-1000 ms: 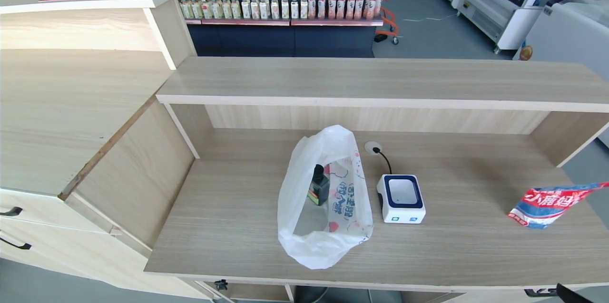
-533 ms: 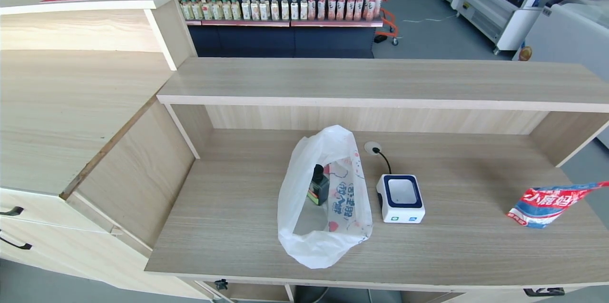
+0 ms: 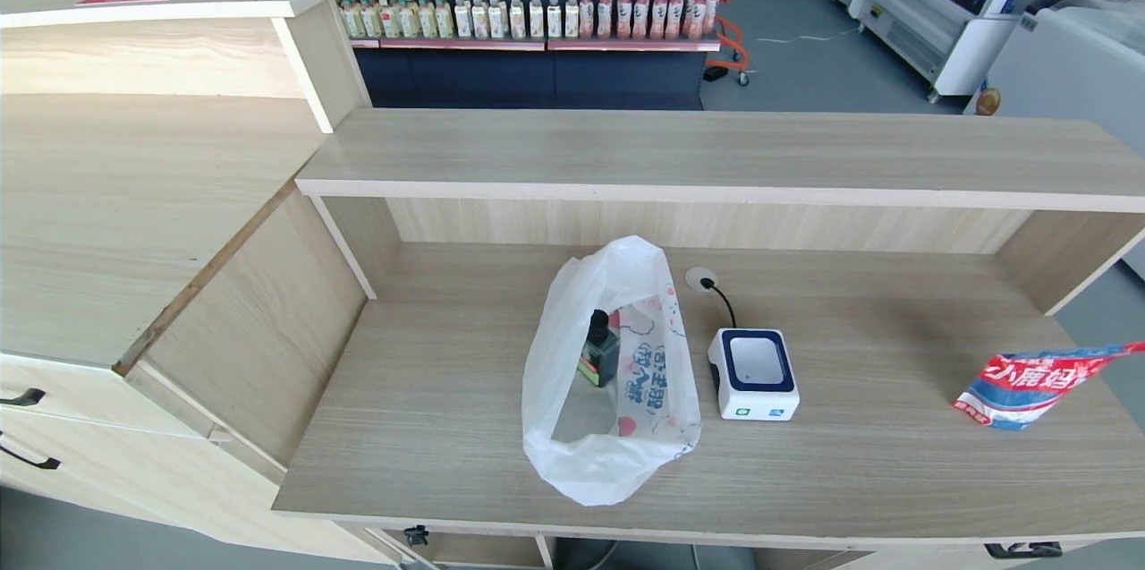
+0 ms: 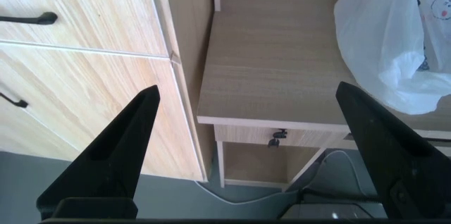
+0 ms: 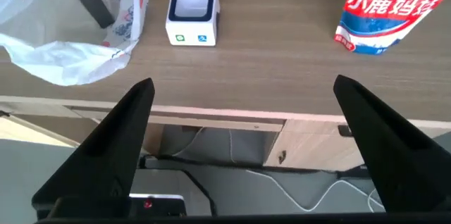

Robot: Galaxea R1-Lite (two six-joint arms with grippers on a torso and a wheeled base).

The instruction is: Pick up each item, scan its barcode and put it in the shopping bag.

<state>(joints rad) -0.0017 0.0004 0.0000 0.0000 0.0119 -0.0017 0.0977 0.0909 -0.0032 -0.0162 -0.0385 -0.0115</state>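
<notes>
A white plastic shopping bag (image 3: 608,378) lies open on the wooden counter (image 3: 850,463), with a dark bottle (image 3: 599,348) standing inside it. Just right of the bag sits the white barcode scanner (image 3: 754,373), its window facing up. A red, white and blue snack pouch (image 3: 1029,382) lies at the counter's right end. My left gripper (image 4: 246,160) is open, high in front of the counter's left corner, with the bag (image 4: 394,34) off to one side. My right gripper (image 5: 243,153) is open and empty, before the counter's front edge, facing the scanner (image 5: 192,15), the pouch (image 5: 387,9) and the bag (image 5: 70,34).
A raised shelf (image 3: 716,154) runs along the back of the counter. A taller cabinet (image 3: 107,221) with drawers (image 4: 77,48) stands to the left. The scanner's cable (image 3: 723,302) goes into a hole behind it. Store shelves and fridges stand far behind.
The dark tip of my right gripper at the head view's bottom right edge has dropped out of that view. The things on the counter have stayed put.
</notes>
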